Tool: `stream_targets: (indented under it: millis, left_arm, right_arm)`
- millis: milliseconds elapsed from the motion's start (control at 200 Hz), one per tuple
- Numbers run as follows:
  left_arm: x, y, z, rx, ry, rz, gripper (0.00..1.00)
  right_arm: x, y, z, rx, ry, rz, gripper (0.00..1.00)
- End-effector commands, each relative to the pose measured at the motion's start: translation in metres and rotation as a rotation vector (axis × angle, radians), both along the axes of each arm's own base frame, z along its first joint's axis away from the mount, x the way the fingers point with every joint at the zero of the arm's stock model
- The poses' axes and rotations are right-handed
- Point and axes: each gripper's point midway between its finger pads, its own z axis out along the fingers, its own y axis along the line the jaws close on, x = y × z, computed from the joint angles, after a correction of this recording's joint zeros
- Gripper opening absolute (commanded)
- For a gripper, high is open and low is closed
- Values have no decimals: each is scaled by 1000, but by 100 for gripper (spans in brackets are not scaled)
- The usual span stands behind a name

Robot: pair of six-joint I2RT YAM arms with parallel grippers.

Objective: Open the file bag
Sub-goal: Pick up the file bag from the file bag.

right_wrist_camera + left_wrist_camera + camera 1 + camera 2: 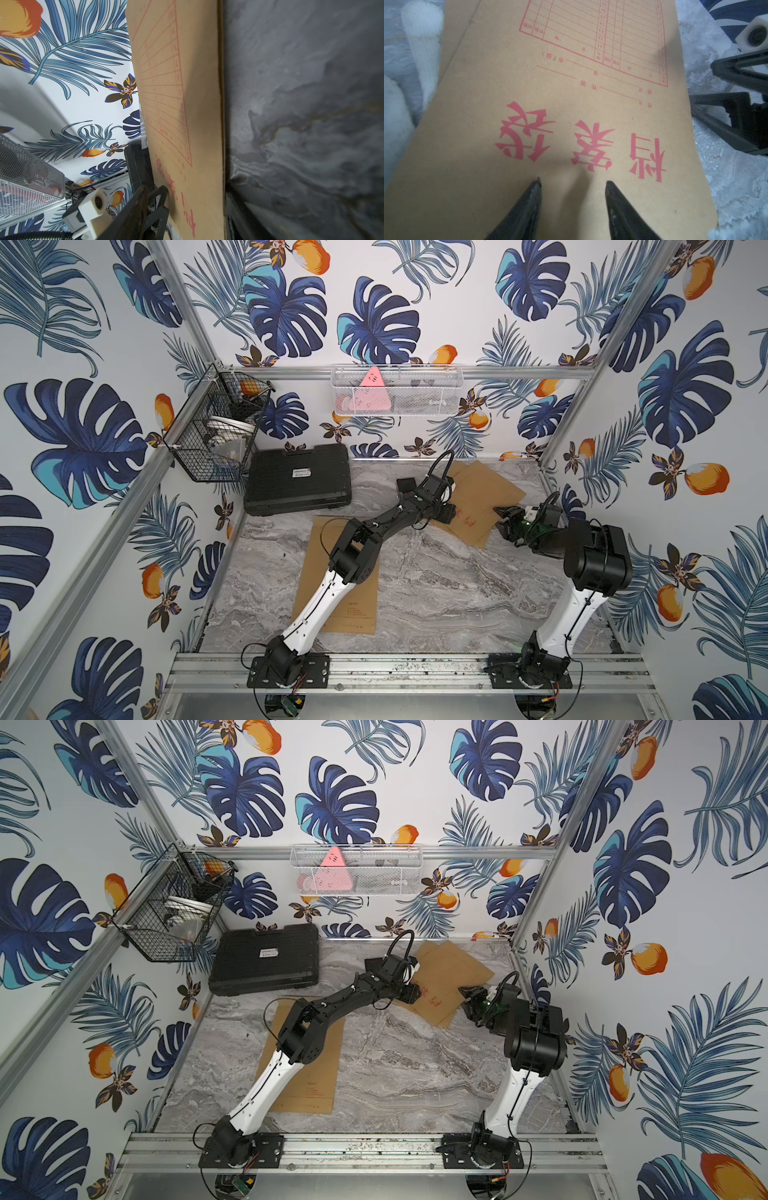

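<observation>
The file bag (486,489) (453,965) is a brown kraft envelope with red print, lying flat at the back right of the marble table. My left gripper (573,182) is open, both fingertips resting on the bag's printed face (477,124) with only paper between them; in both top views its wrist (444,510) (409,992) covers the fingers. My right gripper (501,519) (466,999) (187,187) stands open at the bag's right edge (203,104). It is turned on its side, one finger above the paper and one down at the table. A second brown layer (456,20) shows under the bag.
Another brown envelope (357,610) lies under my left arm. A black case (297,479) sits at the back left below a black wire basket (216,427). A white mesh basket (397,391) hangs on the back wall. The right wall stands close behind my right arm.
</observation>
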Motion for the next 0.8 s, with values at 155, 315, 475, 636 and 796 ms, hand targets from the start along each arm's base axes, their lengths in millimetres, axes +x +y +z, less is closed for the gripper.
stream_targets:
  millis: [155, 315, 475, 636, 796]
  left_arm:
    - [-43, 27, -62, 153, 220, -21, 54]
    - [-45, 29, -68, 163, 230, -25, 54]
    - [-45, 27, -63, 152, 227, -33, 54]
    - [-41, 23, -51, 139, 206, -39, 56]
    - [-43, 24, -51, 143, 209, -45, 56]
  right_arm:
    - [1, 4, 6, 26, -9, 14, 39]
    - [-2, 4, 4, 17, 1, 21, 26]
    - [-4, 4, 8, -4, 4, 25, 14]
    - [-8, 2, 13, -73, 26, 40, 13]
    - [-12, -1, 15, -134, 43, 54, 17]
